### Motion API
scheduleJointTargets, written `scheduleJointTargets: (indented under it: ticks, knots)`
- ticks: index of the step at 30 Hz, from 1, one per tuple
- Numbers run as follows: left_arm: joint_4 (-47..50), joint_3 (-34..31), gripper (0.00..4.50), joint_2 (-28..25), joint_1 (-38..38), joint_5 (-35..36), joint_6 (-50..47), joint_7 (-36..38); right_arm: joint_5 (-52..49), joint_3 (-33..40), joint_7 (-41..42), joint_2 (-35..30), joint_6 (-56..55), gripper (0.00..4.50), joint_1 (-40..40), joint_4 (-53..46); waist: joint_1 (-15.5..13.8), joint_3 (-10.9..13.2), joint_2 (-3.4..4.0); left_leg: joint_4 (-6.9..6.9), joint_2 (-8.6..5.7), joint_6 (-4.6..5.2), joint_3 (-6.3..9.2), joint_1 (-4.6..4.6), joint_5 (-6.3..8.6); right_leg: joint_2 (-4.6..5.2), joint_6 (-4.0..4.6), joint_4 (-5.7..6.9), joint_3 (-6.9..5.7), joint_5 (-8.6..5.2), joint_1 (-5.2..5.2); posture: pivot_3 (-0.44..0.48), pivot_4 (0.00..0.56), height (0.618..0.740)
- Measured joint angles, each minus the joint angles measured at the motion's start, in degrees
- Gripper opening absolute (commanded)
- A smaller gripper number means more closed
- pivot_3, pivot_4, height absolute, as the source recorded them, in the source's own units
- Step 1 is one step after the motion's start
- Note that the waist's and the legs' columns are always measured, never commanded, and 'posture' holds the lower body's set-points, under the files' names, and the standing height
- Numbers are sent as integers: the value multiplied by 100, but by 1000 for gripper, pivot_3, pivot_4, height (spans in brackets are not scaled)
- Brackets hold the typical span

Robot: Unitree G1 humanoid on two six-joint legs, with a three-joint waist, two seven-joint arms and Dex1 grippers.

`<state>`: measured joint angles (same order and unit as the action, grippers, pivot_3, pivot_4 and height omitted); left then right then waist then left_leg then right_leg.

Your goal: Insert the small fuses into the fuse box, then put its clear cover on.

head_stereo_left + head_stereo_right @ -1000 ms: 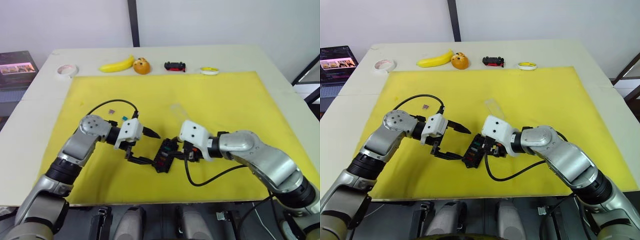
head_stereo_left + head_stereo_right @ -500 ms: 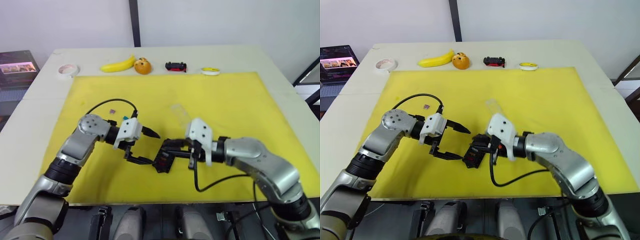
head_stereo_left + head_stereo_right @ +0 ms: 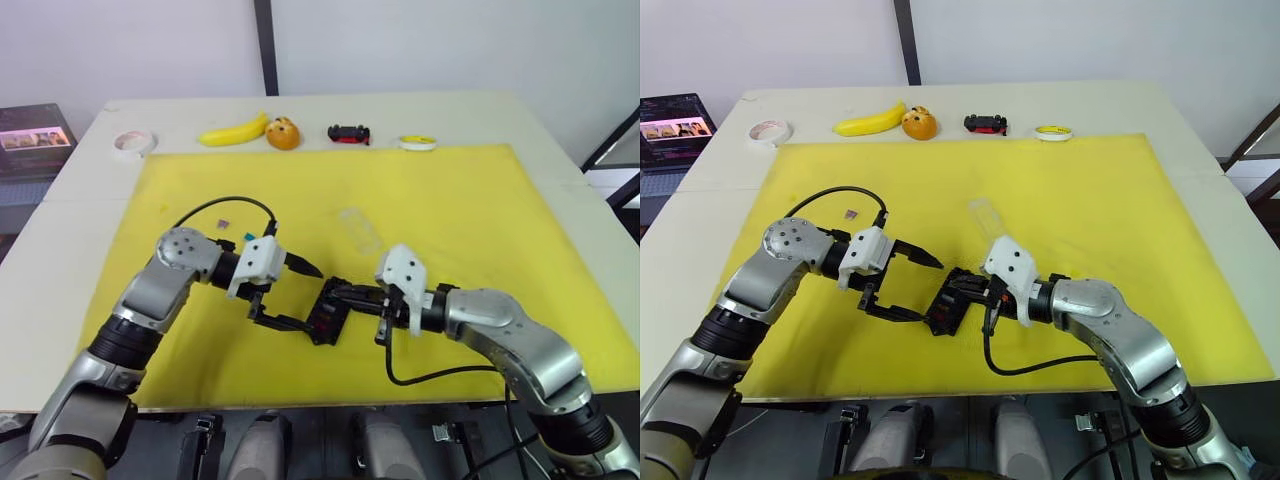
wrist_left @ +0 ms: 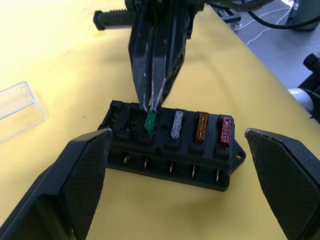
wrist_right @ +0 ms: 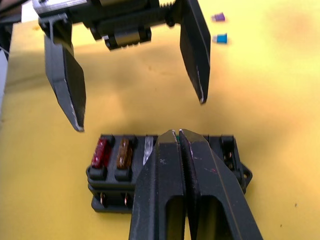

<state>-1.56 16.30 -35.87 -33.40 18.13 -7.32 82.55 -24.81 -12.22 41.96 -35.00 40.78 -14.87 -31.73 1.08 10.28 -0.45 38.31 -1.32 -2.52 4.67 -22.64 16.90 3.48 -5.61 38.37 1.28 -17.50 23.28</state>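
The fuse box (image 4: 172, 145) lies flat on the yellow mat (image 3: 450, 200), slots up, its long axis running across the gap between the left gripper (image 3: 290, 292)'s wide-spread fingers. The right gripper (image 4: 151, 100) comes in from the opposite side, its fingers pinched on the green fuse (image 4: 150, 121), standing upright in a slot. Beside it sit grey (image 4: 177, 125), brown (image 4: 201, 126) and red (image 4: 225, 131) fuses. Beyond the box lies the clear cover (image 3: 360, 230); behind the left gripper, loose teal (image 5: 220, 38) and purple (image 5: 218, 17) fuses.
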Motion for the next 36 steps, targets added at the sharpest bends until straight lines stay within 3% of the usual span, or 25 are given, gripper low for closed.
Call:
scheduleJointTargets:
  ticks: [9,22,27,31,34,36]
  knots:
    - [-9,0,4500,2,-28,-7,0,12,339,-285,-57,-167,3,68,-105,-50,3,-3,1,-1,0,5,0,18,3,0,0,-1,0,0,-19,0,150,740]
    - [-15,0,4500,-1,-33,-12,9,-3,79,-146,-94,-139,497,68,-224,-137,-8,-7,1,-1,0,5,1,21,3,0,0,-1,0,0,-22,0,150,740]
    - [236,-398,4500,-221,398,150,-492,-351,-363,501,-177,37,552,68,-242,-256,27,-6,2,-6,4,7,-2,20,4,-1,0,2,6,0,-15,0,150,740]
    - [1208,-1475,4500,-521,1682,759,-1508,-1192,-881,1644,17,-462,589,68,262,-659,-13,-6,2,-11,7,21,0,16,12,6,0,-11,5,0,-16,0,150,740]
    - [1945,-2369,4500,-527,2974,1077,-2044,-1946,-1187,2594,345,-969,664,917,984,-686,-42,-6,1,-8,6,31,-3,18,18,15,0,-23,9,0,-29,0,150,740]
    - [2372,-2882,4500,-415,3599,1285,-2310,-2391,-1323,3140,555,-1223,651,1853,1267,-651,-53,-6,1,-6,6,31,-2,34,18,19,0,-25,9,0,-52,0,150,740]
